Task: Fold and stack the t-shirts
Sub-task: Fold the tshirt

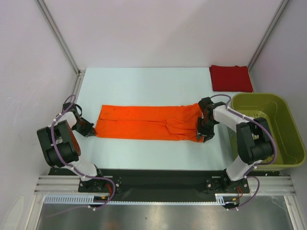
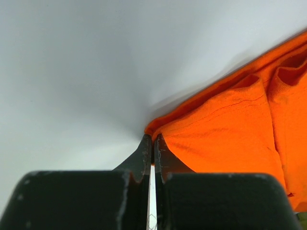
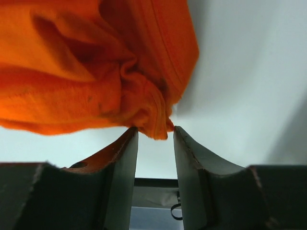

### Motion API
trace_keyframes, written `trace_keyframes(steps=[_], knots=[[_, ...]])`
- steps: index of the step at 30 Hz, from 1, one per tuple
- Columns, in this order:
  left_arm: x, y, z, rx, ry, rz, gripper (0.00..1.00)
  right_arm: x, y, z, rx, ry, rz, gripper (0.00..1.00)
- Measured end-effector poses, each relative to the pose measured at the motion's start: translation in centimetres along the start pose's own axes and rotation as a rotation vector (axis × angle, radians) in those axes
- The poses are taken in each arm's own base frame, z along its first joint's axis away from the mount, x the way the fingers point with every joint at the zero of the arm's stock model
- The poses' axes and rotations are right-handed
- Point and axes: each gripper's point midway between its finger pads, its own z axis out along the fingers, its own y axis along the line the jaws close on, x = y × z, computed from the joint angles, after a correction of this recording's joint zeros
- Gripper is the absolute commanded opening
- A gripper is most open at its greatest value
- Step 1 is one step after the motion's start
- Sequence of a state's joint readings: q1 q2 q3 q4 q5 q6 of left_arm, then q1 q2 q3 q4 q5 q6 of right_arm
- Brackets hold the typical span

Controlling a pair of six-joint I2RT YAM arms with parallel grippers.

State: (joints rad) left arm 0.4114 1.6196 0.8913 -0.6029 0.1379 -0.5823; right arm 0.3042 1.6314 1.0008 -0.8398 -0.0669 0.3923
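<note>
Reaching from left jaws' tips, orange t-shirt (image 1: 144, 122) ends between right jaws.

Bright orange t-shirt (image 1: 144, 122), dark red t-shirt (image 1: 230, 78), olive-green basket (image 1: 268, 97), perhaps pale-blue table (image 1: 144, 81)

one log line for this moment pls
orange t-shirt: long strip | left gripper: shut on its left end | right gripper: open at its right end | dark red t-shirt: folded, far right corner

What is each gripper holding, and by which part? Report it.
Left gripper: shut on the orange t-shirt, pinching its near left corner at the fingertips. Right gripper: open, holding nothing; a bunched fold sits between its jaws, unclamped.
</note>
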Motion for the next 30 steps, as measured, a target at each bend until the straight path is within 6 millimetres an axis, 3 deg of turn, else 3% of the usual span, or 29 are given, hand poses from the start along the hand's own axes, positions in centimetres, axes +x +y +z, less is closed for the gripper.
trace_keyframes(steps=[4,5,7,17,30], knots=[[0.0,0.0,0.0,0.001,0.0,0.0,0.0,-0.1,0.1,1.6,0.013,0.024,-0.006,0.28],[0.0,0.0,0.0,0.0,0.0,0.0,0.0,0.0,0.1,1.9,0.02,0.035,-0.008,0.11],[0.0,0.0,0.0,0.0,0.0,0.0,0.0,-0.1,0.3,1.8,0.021,0.033,-0.007,0.0],[0.0,0.0,0.0,0.0,-0.001,-0.002,0.0,-0.2,-1.8,1.5,0.261,-0.025,-0.004,0.0],[0.0,0.2,-0.1,0.011,-0.021,-0.002,0.0,-1.3,-4.4,1.2,0.288,-0.046,0.082,0.02]])
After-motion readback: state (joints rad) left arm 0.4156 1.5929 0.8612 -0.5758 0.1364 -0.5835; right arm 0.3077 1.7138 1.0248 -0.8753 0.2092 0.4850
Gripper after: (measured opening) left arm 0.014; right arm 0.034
